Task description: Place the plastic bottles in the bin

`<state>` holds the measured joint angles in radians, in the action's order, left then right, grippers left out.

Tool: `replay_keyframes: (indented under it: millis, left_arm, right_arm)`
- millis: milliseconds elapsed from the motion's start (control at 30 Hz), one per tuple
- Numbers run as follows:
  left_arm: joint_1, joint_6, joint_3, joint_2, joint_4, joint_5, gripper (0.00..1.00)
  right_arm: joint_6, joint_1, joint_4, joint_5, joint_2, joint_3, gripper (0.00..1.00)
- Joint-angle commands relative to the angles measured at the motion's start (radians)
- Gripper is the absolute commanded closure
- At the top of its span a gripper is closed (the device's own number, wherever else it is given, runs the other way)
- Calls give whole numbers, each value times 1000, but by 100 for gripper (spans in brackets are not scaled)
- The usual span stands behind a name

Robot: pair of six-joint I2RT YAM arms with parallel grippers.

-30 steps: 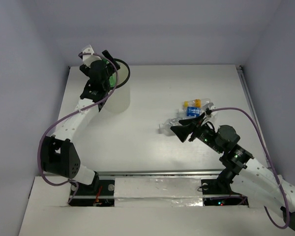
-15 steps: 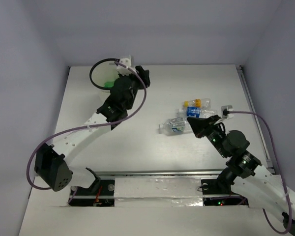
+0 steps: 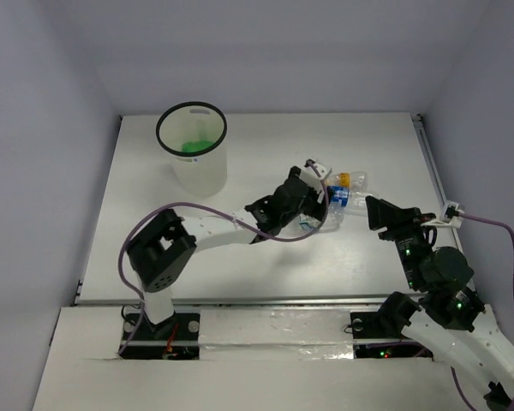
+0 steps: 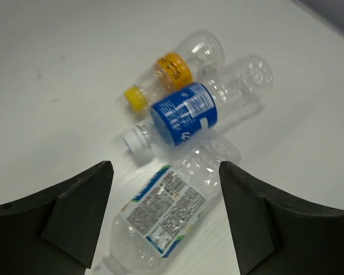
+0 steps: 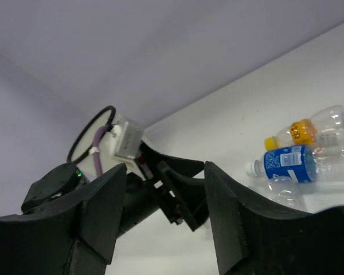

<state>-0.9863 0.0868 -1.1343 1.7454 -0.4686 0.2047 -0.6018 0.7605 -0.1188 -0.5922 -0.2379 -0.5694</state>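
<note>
- Logging the left hand with fingers spread wide, gripping nothing, hanging above the printed-label bottle.
- Finding that bottle lying on its side on the counter, framed between the two fingers in the left wrist view; unable to tell whether either finger is touching it.
- Noting the blue-label bottle, white-capped, lying just beside it and resting against the yellow-capped bottle.
- Locating all three as one cluster right of centre, well apart from the bin.
- Seeing the bin standing upright at the far left of the counter, with a green bottle lying inside.
- Logging the right hand with fingers parted, holding nothing, sitting near the cluster's right side.
</note>
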Motion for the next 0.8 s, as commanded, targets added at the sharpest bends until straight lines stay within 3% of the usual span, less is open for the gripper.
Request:
replay_keyframes:
  millis: [0,100,333,500,733,767]
  left_arm:
    - [-26,-74,-114,63,1,-93,26]
    - [-44,-114,-159,129,36,-140,21]
    - [-66,-159,-222,226,123,-179,20]
    - [-75,-177,-275,298,168,-87,20]
    - [-75,-196,-297,359,193,-22,27]
    - [-75,-193,-291,356,189,-21,32]
  right_arm:
    - [-13,3,-77,-69,6,-44,37]
    - [-15,3,-110,-83,11,-47,30]
    - [-9,3,-117,-95,9,-40,27]
    - [-6,3,-97,-78,-17,-37,26]
    - [-1,3,-76,-43,-40,-30,27]
    - [-3,3,-76,-44,-43,-29,27]
